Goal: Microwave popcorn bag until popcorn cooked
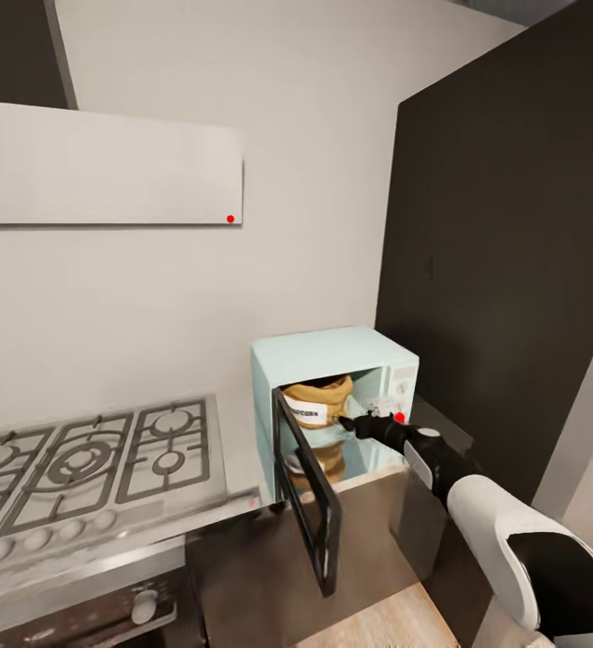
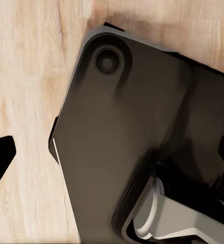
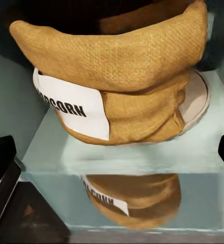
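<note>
A grey wall (image 1: 242,270) fills the upper half of the head view, with a tall dark cabinet (image 1: 503,252) down the right side and a white hood (image 1: 107,162) at the upper left. Below the hood, at the lower left, the steel hob (image 1: 89,468) sits in the counter (image 1: 233,450). Right of centre, the mint microwave (image 1: 332,351) stands on the counter against the cabinet, its black-framed door (image 1: 307,490) swung open toward the camera. The right arm (image 1: 503,531) reaches in from the lower right corner, and its black claw (image 1: 348,421) is at the mouth of the microwave, just beside the bag (image 1: 318,400), which sits inside the cavity. In the right wrist view the bag (image 3: 127,76) stands upright on the round plate (image 3: 198,96) on the glossy mint floor of the cavity (image 3: 142,152), label facing out, and the claw's dark fingertips (image 3: 2,157) show at both side edges, spread wide and clear of the bag. In the left wrist view a dark robot part (image 2: 127,132) hangs over the wood floor (image 2: 25,76); one dark fingertip (image 2: 0,152) shows at the left edge, and I cannot tell how the left claw stands.
</note>
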`<state>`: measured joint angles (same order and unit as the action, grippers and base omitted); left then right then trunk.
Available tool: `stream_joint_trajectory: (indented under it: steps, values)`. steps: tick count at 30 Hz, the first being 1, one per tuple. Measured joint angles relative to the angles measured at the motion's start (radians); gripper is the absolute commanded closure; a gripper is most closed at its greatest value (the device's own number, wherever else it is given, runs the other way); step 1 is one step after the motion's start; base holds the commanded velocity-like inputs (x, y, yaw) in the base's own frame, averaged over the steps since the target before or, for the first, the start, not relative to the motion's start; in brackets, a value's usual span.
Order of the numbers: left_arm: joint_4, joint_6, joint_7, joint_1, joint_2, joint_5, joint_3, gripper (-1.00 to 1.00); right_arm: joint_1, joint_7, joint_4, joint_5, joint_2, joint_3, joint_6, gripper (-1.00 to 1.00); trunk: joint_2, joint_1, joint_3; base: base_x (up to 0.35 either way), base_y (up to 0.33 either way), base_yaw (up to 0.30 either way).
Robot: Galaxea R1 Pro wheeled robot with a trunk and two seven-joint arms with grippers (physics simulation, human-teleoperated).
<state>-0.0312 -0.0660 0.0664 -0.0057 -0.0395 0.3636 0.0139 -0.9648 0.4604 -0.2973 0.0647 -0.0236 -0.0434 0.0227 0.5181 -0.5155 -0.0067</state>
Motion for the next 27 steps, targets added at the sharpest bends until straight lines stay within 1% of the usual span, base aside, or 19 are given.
stream_joint_trajectory:
  steps: [3,6,9,10,12,14,17,19,20,21,22,24,25,26,27]
  values:
    - [0.0,0.0,0.0,0.0,0.0,0.0,-0.001,-1.0,0.0,0.022,-0.016,-0.001,-0.034,0.001,0.008,-1.0,0.0,0.0,0.0,-0.346,0.0,0.0]
    - [0.0,0.0,0.0,0.0,0.0,0.0,0.0,-1.0,0.0,0.027,-0.033,-0.002,-0.041,0.001,0.039,-1.0,0.0,0.0,0.0,-0.345,0.0,0.0]
    - [0.0,0.0,0.0,0.0,0.0,0.0,0.0,-1.0,0.0,0.025,-0.024,0.003,-0.042,0.0,0.045,-1.0,0.0,0.0,0.0,-0.345,0.0,0.0]
    - [0.0,0.0,0.0,0.0,0.0,0.0,0.0,-1.0,0.0,0.025,-0.015,0.004,-0.046,0.0,0.045,-1.0,0.0,0.0,0.0,-0.345,0.0,0.0]
    - [0.0,0.0,0.0,0.0,0.0,0.0,0.0,-1.0,0.0,0.025,0.017,-0.004,-0.069,0.0,0.046,-1.0,0.0,0.0,0.0,-0.345,0.0,0.0]
    - [0.0,0.0,0.0,0.0,0.0,0.0,0.001,-1.0,0.0,0.025,0.103,-0.014,-0.1,0.001,0.045,-1.0,0.0,0.0,0.0,-0.345,0.0,0.0]
    - [0.0,-0.001,0.0,0.0,0.0,0.0,0.001,-1.0,0.0,0.023,0.273,-0.017,-0.14,0.0,0.038,-1.0,0.0,0.0,0.0,-0.345,0.0,0.0]
    - [0.0,0.0,0.0,0.0,0.0,0.0,0.0,-1.0,0.009,0.02,0.31,-0.017,-0.168,0.002,0.048,-1.0,0.0,0.0,0.0,-0.345,0.0,0.0]
    - [0.0,0.0,0.0,0.0,0.0,0.0,0.001,-1.0,0.053,0.016,0.323,-0.018,-0.187,0.0,0.052,-1.0,0.0,0.0,0.0,-0.345,0.0,0.0]
    - [0.0,0.0,0.0,0.0,0.0,0.0,0.001,-1.0,0.129,0.012,0.327,-0.019,-0.2,-0.002,0.053,-1.0,0.0,0.0,0.0,-0.345,0.0,0.0]
    - [0.0,0.0,0.0,0.0,0.0,0.0,0.001,-1.0,0.201,0.011,0.329,-0.019,-0.203,-0.001,0.055,-1.0,0.0,0.0,0.0,-0.345,0.0,0.0]
    - [0.0,0.0,0.0,0.0,0.0,0.0,0.001,-1.0,0.352,-0.009,0.33,-0.019,-0.197,0.001,0.056,-1.0,0.0,0.0,0.0,-0.272,0.0,0.0]
    - [0.0,0.0,0.0,0.0,0.0,0.0,0.001,-1.0,0.411,-0.033,0.33,-0.02,-0.194,0.0,0.054,-1.0,0.0,0.0,0.0,-0.113,0.0,0.0]
    - [0.0,0.0,0.0,0.0,0.0,0.0,0.001,-1.0,0.461,-0.07,0.33,-0.019,-0.194,0.001,0.056,-1.0,0.0,0.0,0.0,-0.046,0.0,0.0]
    - [0.0,0.0,0.0,0.0,0.0,0.0,0.0,-1.0,0.512,-0.134,0.33,-0.018,-0.193,0.002,0.052,-1.0,0.0,0.001,0.0,-0.024,0.0,0.0]
